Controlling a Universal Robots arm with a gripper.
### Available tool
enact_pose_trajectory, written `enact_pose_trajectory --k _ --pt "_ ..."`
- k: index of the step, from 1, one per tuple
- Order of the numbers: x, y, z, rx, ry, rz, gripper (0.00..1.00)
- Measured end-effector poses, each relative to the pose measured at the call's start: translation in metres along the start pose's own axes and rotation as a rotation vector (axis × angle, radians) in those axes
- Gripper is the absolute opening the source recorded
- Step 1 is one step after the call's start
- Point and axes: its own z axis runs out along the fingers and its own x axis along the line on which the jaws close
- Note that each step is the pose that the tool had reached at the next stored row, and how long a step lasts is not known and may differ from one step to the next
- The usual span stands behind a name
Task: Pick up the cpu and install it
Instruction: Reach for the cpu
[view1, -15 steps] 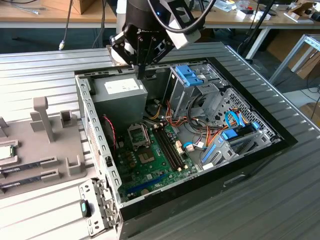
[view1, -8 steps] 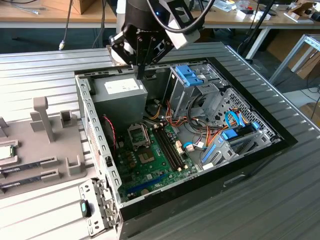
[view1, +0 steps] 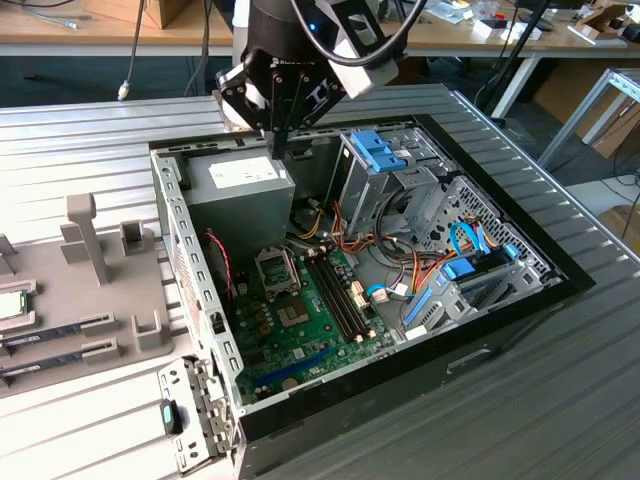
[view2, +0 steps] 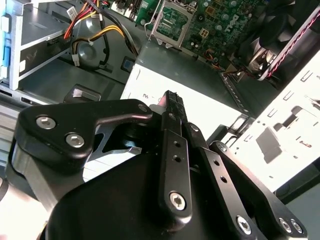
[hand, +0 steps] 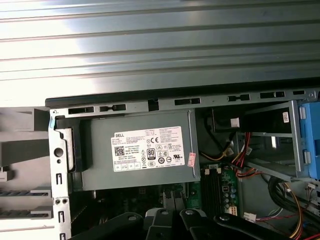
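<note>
— Where do we have the tool (view1: 278, 150)?

— We see it hanging over the open computer case (view1: 480, 345). Its tip points down, just above the top of the grey power-supply box (view1: 245, 185).

— Apart or together?

— Together, as far as we can read it, with nothing clamped between. In the second wrist view it ends in one narrow black tip over the box's white label.

— And where do we find the cpu (view1: 10, 305)?

— It lies flat on the grey tray (view1: 70, 290) at the exterior view's left, at the very edge of the picture. We can make out a pale top and a thin green rim. It sits well apart from the tool, outside the case.

— What do we see of the socket (view1: 275, 268)?

— It sits on the green motherboard (view1: 310, 325) inside the case, near the power-supply box, a metal frame around a dark middle. Both case and tray rest on the ribbed metal surface (view1: 100, 130).
</note>
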Motion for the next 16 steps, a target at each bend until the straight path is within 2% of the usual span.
enact_pose_trajectory --k 16 --pt "0.0063 -0.0005 -0.0002 -0.0001 0.0000 0.000 0.11"
